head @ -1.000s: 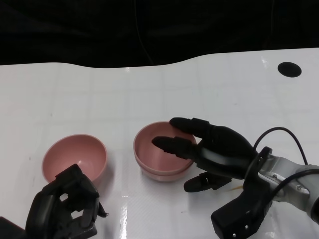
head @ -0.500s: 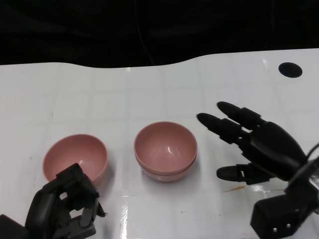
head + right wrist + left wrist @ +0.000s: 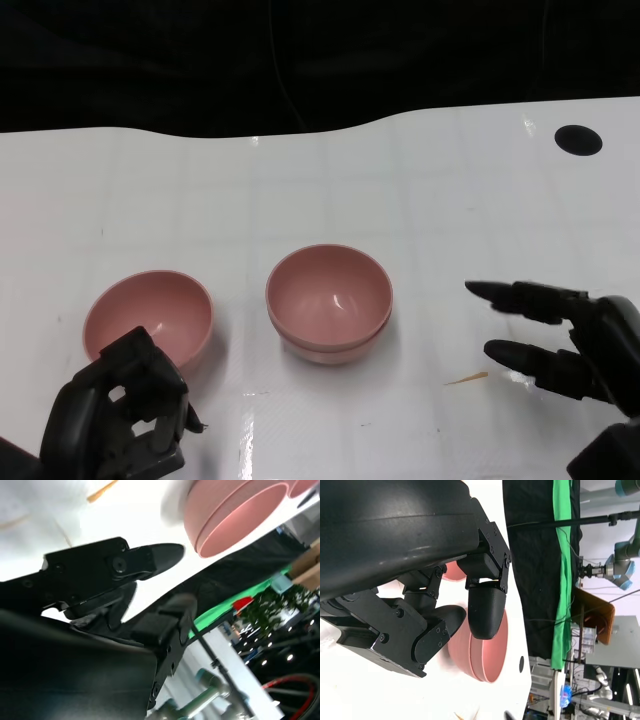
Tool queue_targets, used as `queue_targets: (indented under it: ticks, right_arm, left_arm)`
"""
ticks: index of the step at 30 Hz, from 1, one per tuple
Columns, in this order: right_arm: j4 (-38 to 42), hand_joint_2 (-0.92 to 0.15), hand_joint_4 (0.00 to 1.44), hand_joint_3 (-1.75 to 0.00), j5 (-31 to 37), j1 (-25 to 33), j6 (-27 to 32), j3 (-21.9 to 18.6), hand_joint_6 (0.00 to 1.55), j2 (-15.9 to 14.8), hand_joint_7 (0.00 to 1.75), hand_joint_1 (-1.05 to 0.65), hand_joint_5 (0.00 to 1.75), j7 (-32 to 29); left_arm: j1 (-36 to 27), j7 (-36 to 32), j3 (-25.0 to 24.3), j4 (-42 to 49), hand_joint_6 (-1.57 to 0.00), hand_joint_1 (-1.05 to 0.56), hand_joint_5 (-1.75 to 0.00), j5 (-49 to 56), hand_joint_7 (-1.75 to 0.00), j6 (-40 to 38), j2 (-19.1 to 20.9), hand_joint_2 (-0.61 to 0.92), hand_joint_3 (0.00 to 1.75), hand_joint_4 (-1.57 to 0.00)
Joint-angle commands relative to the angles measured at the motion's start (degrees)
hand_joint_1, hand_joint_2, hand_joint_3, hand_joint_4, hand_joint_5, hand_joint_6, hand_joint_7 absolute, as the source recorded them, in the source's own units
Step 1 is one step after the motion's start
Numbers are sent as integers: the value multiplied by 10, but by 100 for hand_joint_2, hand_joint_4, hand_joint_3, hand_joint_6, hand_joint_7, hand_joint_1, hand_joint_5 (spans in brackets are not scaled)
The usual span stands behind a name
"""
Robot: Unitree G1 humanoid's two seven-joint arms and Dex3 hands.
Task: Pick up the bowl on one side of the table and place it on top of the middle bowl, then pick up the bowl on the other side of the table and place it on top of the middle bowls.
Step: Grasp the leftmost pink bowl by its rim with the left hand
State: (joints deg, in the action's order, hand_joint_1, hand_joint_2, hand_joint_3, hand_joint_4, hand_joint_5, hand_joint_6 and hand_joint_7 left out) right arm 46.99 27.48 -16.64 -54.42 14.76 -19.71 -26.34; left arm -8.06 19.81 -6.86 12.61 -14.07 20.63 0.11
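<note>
Lying open, right hand point(image 3: 570, 345) well apart from stacked bowls point(image 3: 329, 303).

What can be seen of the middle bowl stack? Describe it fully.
The middle bowl stack is two matching pink bowls, nested one inside the other, with the lower rim showing just below the upper one. They look like smooth matte plastic, round, upright and empty, with a small glint inside. The stack sits on the white table near its centre. Neither hand touches it, and the single pink bowl stands apart.

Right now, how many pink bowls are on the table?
3: a single bowl at the left near the left hand, and a stack of two bowls nested in the middle.
</note>
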Motion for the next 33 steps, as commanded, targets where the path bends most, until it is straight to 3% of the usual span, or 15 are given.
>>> queue_targets:
  ticks: [1,3,5,7,10,11,13,17,21,23,25,28,29,31,33]
  right_arm:
    - [19,-92,105,-8,-34,12,-20,-23,122,10,9,-23,90,11]
    - [22,-92,103,-9,-41,19,-23,-27,124,11,8,-23,97,22]
    - [26,-90,102,-28,-61,32,-24,-32,129,12,27,-16,129,49]
    - [25,-84,98,-49,-81,41,-24,-38,109,14,73,-12,142,78]
    - [31,-79,93,-69,-139,53,-30,-49,96,23,96,-7,147,143]
    - [32,-77,89,-77,-157,56,-29,-53,93,28,108,-8,158,161]
    - [33,-74,84,-84,-183,59,-30,-62,85,37,129,-11,170,191]
    - [17,-70,85,-90,-269,69,7,-81,72,59,160,-19,174,292]
    - [1,-69,82,-90,-310,75,33,-97,69,68,165,-20,175,359]
    - [-1,-68,82,-91,-311,75,35,-103,69,69,165,-20,175,375]
    - [2,-67,82,-91,-315,74,33,-111,69,73,165,-21,175,391]
    - [8,-67,83,-90,-317,71,32,-122,68,79,166,-21,175,403]
    - [8,-67,84,-91,-316,71,33,-125,68,80,166,-20,175,406]
    - [9,-66,84,-91,-316,69,37,-132,69,85,166,-20,175,411]
    - [8,-66,85,-92,-312,68,40,-135,69,87,166,-20,175,413]
  left_arm:
    - [-9,-4,-8,-5,-73,-3,-175,-1,-159,7,11,60,119,-77]
    - [-12,-5,-12,-9,-73,-3,-175,-1,-159,9,12,60,119,-77]
    - [-17,-9,-19,-15,-72,-2,-175,-1,-159,18,13,61,118,-77]
    - [-21,-14,-24,-22,-72,-2,-175,4,-158,26,13,61,117,-76]
    - [-27,-22,-31,-35,-71,-3,-175,5,-154,36,11,60,118,-72]
    - [-29,-27,-34,-38,-70,-3,-173,10,-150,45,11,59,119,-69]
    - [-31,-31,-36,-41,-68,-4,-172,15,-146,61,13,58,121,-64]
    - [-41,-64,-45,-67,-67,-7,-165,42,-131,74,13,59,114,-59]
    - [-54,-105,-48,-105,-67,-11,-159,96,-120,74,18,59,105,-57]
    - [-57,-127,-53,-123,-66,-20,-144,125,-103,82,21,59,83,-55]
    - [-60,-139,-55,-140,-64,-25,-141,145,-96,89,26,63,70,-50]
    - [-68,-158,-60,-175,-62,-39,-129,203,-84,88,47,77,37,-45]
    - [-71,-164,-61,-186,-62,-45,-119,221,-75,84,53,86,23,-46]
    - [-81,-179,-70,-223,-66,-55,-99,290,-58,68,73,90,18,-49]
    - [-90,-191,-75,-268,-76,-68,-55,361,-25,40,86,92,20,-59]
